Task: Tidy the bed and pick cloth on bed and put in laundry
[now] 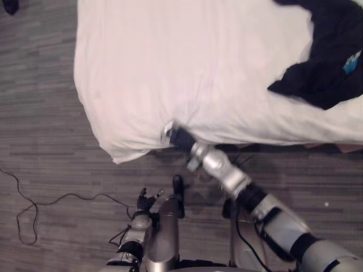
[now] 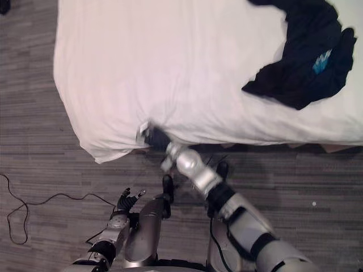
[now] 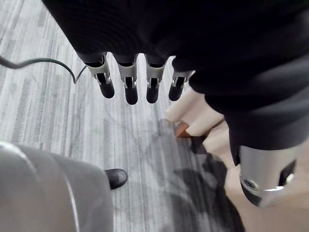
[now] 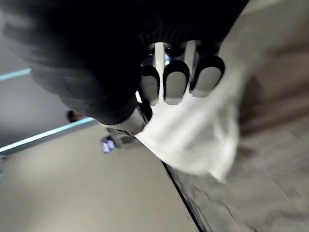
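A black cloth (image 1: pixel 326 59) with a small blue patch lies crumpled on the far right of the bed (image 1: pixel 170 68), which is covered by a white sheet. My right hand (image 1: pixel 173 135) reaches to the bed's near edge, well to the left of the black cloth. In the right wrist view its fingers (image 4: pixel 176 79) are curled with the white sheet (image 4: pixel 193 135) pinched against the thumb. My left hand (image 1: pixel 146 199) hangs low over the floor in front of the bed, fingers (image 3: pixel 126 84) straight and holding nothing.
The sheet's near left corner (image 1: pixel 119 152) droops over the grey striped floor (image 1: pixel 51 141). A small dark object (image 1: pixel 10 5) lies on the floor at the far left. Under the bed's edge a wooden frame (image 3: pixel 193 116) shows.
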Controlling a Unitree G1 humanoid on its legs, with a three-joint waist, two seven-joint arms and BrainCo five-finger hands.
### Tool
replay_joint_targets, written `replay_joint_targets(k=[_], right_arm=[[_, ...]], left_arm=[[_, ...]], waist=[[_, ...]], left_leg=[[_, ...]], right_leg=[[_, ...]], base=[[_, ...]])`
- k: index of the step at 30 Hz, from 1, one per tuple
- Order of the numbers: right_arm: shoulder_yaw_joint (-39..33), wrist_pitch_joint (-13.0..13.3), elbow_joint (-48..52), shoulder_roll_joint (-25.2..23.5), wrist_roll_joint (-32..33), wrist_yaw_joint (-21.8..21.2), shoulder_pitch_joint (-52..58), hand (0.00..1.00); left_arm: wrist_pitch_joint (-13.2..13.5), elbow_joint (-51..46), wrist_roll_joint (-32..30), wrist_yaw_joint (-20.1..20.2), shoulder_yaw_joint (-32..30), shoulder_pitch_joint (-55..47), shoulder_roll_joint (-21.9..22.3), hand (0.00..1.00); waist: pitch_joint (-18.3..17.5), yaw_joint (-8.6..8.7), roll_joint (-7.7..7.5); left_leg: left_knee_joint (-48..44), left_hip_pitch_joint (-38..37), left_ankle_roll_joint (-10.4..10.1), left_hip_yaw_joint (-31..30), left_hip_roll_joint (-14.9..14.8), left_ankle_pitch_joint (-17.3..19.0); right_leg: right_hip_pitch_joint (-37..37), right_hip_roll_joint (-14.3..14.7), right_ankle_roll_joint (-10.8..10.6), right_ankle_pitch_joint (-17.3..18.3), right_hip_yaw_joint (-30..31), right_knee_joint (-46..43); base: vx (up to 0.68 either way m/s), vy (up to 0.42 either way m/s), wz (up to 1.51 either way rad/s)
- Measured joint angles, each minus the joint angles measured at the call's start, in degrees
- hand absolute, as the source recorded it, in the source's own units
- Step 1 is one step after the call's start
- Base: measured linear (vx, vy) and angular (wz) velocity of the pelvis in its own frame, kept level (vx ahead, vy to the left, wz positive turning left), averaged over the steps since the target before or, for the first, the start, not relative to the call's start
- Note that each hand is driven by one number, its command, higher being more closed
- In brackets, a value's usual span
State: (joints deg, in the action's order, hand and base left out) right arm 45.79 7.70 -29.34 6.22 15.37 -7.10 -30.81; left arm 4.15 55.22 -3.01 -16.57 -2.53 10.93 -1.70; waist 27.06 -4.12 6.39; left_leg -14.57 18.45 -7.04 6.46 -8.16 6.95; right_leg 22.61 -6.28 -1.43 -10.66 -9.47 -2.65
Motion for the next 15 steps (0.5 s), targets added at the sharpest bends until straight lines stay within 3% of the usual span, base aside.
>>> replay_joint_targets(k=[3,6,9,13,15], right_arm=[[2.4,-1.9,2.2,-1.3,1.3,-2.0,3.7,1.00],[-0.9,-1.2,7.9,-2.0,3.3,-1.7,3.1,1.00],[-10.4,1.0,10.7,-3.7,3.8,0.9,0.2,1.00],[-19.0,2.0,10.7,-3.4,4.4,5.0,-3.1,1.00],[-26.4,3.4,12.8,-3.2,4.6,8.7,-5.4,1.00]], left_arm=[[-1.0,-0.3,-0.5,0.1,-0.3,-0.4,-0.5,0.00],[-1.4,-0.3,-1.6,0.1,-0.3,-1.2,-0.6,0.00],[-1.8,0.0,-2.2,0.2,-0.3,-1.6,-0.9,0.00],[-1.8,0.1,-2.1,0.1,-0.3,-1.6,-1.1,0.00],[-1.2,0.4,-1.6,0.0,-0.3,-1.4,-1.4,0.00]], waist=[[0.0,0.19,-0.95],[-0.6,0.26,-2.36],[-1.9,0.24,-4.72],[-1.9,0.41,-4.84],[-1.8,0.40,-4.77]], left_leg=[[0.9,-3.4,-0.2,0.5,-0.1,-0.1],[1.6,-5.4,-0.2,1.2,-0.1,-0.1],[1.2,-5.8,-0.2,2.0,0.1,-0.1],[-1.8,-3.4,0.4,2.3,0.1,0.4],[-5.7,1.6,0.8,2.1,-0.1,1.4]], right_leg=[[-2.9,0.2,0.0,0.0,0.2,0.8],[-4.5,0.3,-0.1,0.1,0.6,0.9],[-4.4,0.2,-0.2,-0.1,1.6,0.8],[-2.3,0.1,-0.3,-0.1,2.1,-0.9],[1.9,0.1,-0.3,-0.2,2.5,-2.9]], base=[[0.05,0.013,-0.07],[0.02,0.014,-0.13],[0.00,0.016,-0.10],[-0.04,0.013,-0.04],[-0.10,-0.016,-0.02]])
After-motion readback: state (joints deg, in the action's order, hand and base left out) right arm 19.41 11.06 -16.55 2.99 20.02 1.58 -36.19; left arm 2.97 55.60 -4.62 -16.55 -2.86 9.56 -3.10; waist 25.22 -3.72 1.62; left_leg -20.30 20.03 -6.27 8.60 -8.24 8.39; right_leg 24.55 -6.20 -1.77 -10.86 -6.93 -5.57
